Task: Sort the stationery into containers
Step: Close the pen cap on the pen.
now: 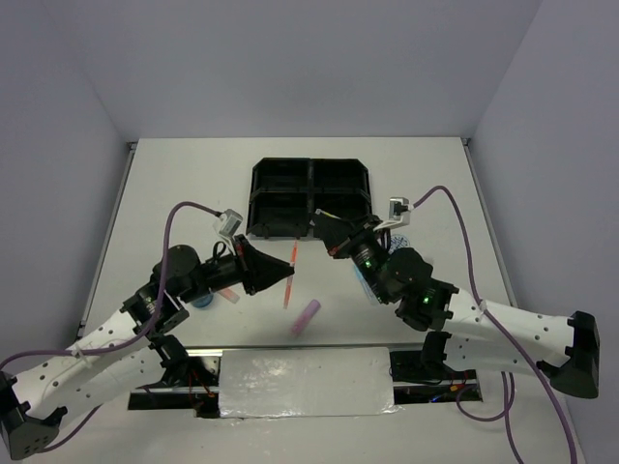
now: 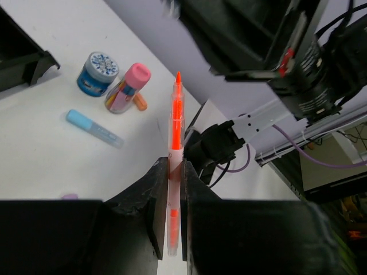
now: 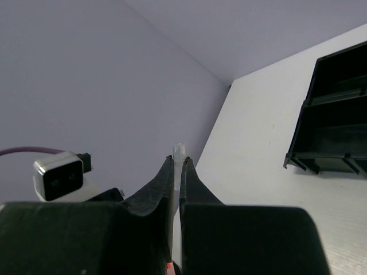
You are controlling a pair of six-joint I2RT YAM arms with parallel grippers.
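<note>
Gripping an orange pen [image 2: 176,120] around its middle with jaws of the left gripper [image 2: 174,166], centre frame below the black tray [image 1: 310,198]. Pressed together on the right gripper [image 3: 176,163], clear tip [image 3: 179,150] in the slit, grip unclear.

Tray [image 1: 309,193]: on the table [image 1: 193,184], far centre.
Marker [image 1: 307,316]: on the table, near centre, before the tray.
Tape roll [image 2: 97,73], bottle [image 2: 127,87]: side by side, before the tray, to its left.
</note>
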